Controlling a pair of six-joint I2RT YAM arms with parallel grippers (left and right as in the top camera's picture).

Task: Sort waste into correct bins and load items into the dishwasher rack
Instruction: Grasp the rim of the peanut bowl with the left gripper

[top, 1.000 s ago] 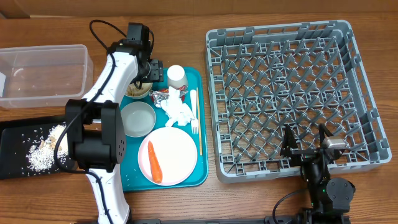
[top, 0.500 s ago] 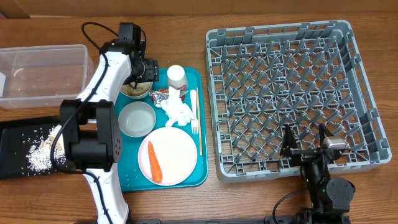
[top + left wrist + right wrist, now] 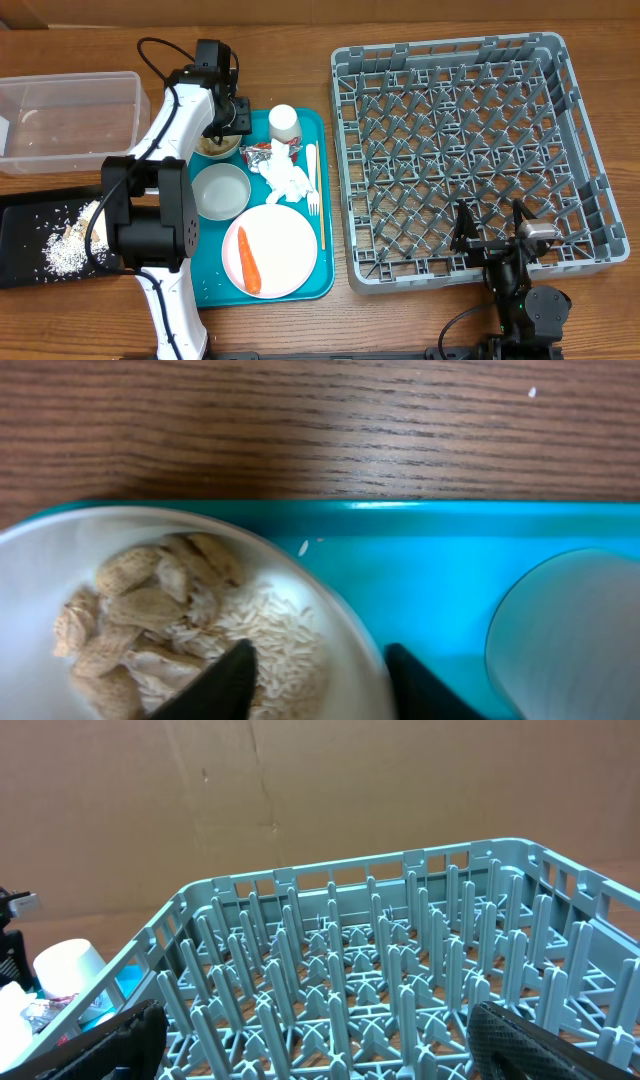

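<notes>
- My right gripper [image 3: 490, 215] hangs at the near edge of the rack [image 3: 343, 160], fingers spread wide, holding nothing.
- The carrot [image 3: 249, 260] lies on the plate [image 3: 285, 245] at the near end of the tray [image 3: 212, 288].
- Further back, my left gripper [image 3: 320, 655] straddles the rim of the bowl [image 3: 40, 560] of scraps [image 3: 150, 605], one finger inside and one outside. The gap is narrow, and I can't tell whether they pinch it.
</notes>
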